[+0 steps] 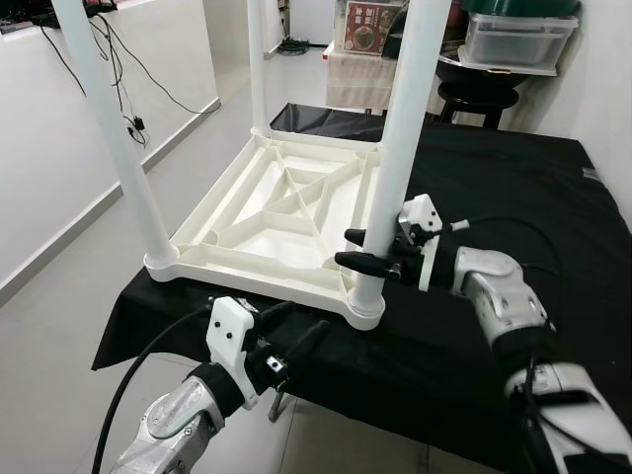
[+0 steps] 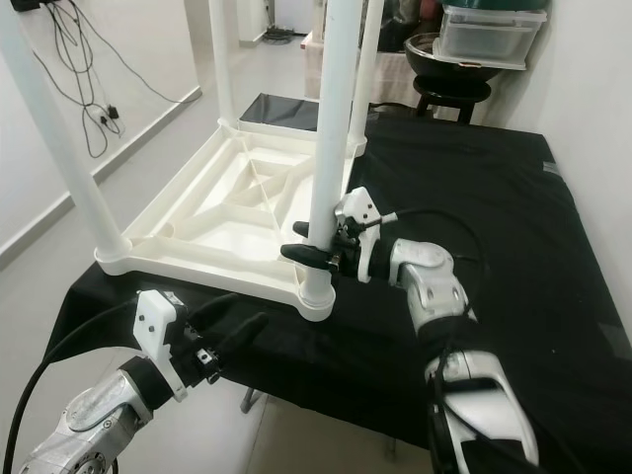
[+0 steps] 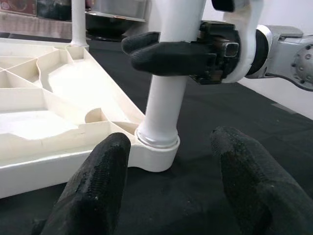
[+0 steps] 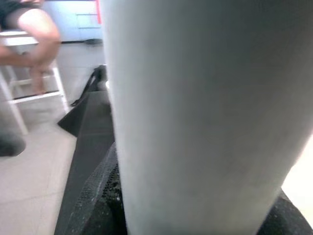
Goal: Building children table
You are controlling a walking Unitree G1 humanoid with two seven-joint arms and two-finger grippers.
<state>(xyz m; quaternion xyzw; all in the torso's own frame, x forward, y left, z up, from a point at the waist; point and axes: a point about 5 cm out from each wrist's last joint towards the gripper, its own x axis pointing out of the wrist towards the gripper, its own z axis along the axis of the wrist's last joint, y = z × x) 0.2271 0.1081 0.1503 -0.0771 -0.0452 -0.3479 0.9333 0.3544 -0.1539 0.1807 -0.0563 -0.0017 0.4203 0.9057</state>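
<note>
A white plastic children's table point(image 1: 267, 222) lies upside down on a black-covered work table point(image 1: 513, 188), its legs pointing up. The near right leg point(image 1: 400, 128) stands in its corner socket point(image 1: 363, 308). My right gripper point(image 1: 354, 248) is shut on that leg just above the socket, one black finger on each side. The leg point(image 4: 205, 112) sits close up in the right wrist view. My left gripper point(image 1: 301, 321) is open, low at the work table's front edge, just short of the same socket point(image 3: 154, 147). Its fingers point(image 3: 93, 196) touch nothing.
Three more white legs point(image 1: 114, 128) stand in the other corners. Behind the work table are a black stool point(image 1: 474, 99) and a clear storage box point(image 1: 513, 39). Cables point(image 1: 128, 89) hang against the left wall. A person sits on a white stool point(image 4: 29, 34).
</note>
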